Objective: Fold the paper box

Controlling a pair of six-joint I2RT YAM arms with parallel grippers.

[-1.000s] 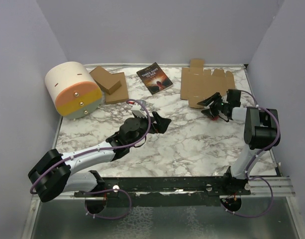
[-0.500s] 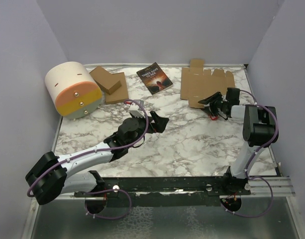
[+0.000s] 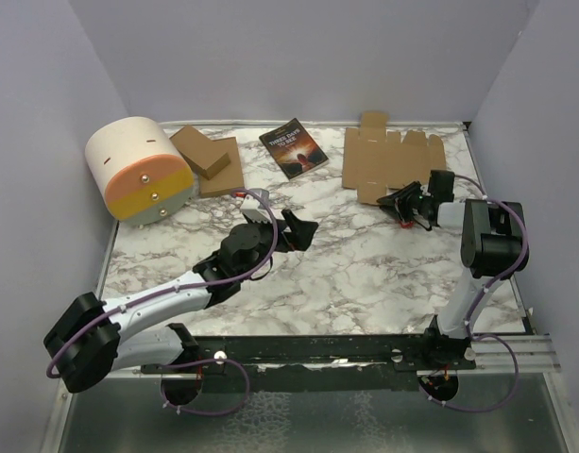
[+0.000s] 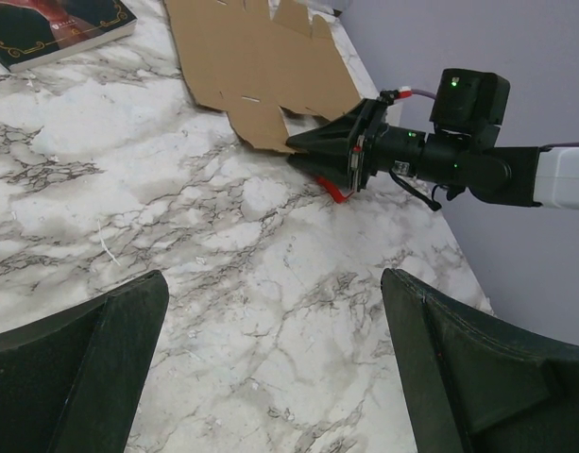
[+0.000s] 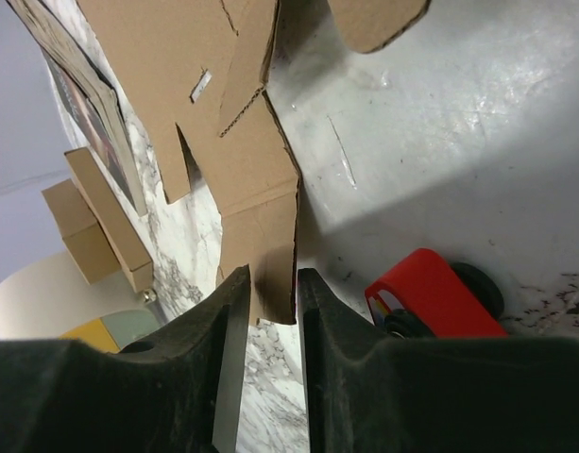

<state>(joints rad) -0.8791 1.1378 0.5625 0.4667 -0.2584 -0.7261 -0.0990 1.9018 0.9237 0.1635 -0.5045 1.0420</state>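
Notably flat, the creased, die-cut brown cardboard paper box [image 3: 391,159] lies on a veined marble table [image 3: 365,274]. The right gripper [image 3: 393,200] reaches low and level, jaws at a slim gap about the near flap [image 5: 261,236], grip uncertain. The left gripper [image 3: 300,230] gapes, empty.

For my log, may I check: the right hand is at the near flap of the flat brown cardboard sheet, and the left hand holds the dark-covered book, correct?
No: the left hand hovers open and empty over the marble table, apart from the dark-covered book, as the top view shows. The right hand is at the near flap of the flat brown cardboard sheet.
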